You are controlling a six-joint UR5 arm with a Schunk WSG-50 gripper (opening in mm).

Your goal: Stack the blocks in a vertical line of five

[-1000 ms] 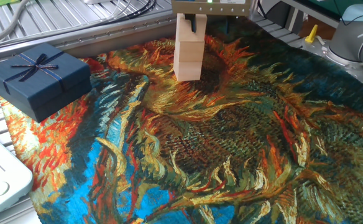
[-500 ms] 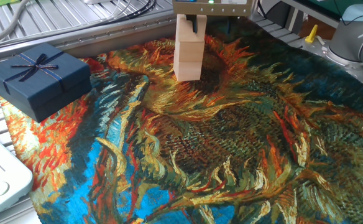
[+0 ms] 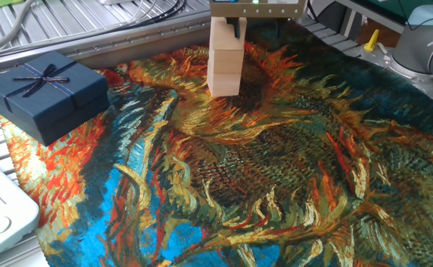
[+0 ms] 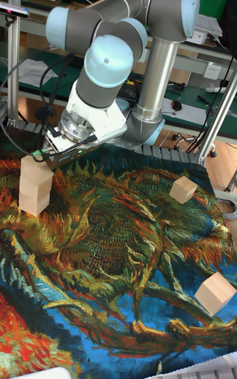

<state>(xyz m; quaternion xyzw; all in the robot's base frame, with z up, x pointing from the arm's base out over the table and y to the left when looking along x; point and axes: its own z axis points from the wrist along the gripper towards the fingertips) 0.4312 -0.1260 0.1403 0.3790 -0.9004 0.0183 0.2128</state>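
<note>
Standing as a short stack near the far edge of the painted sunflower cloth [image 3: 276, 170], the pale beige wooden cubes [image 3: 225, 68] look light, rigid, smooth; two-finger gripper [image 3: 235, 28] straddles the top cube's flat opposite faces, closure unclear.

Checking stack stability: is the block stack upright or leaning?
Upright: in both views the stack stands with blocks nearly aligned, the tool at its top.

Gripper [image 3: 235, 22] top cropped; jaws unclear
</note>
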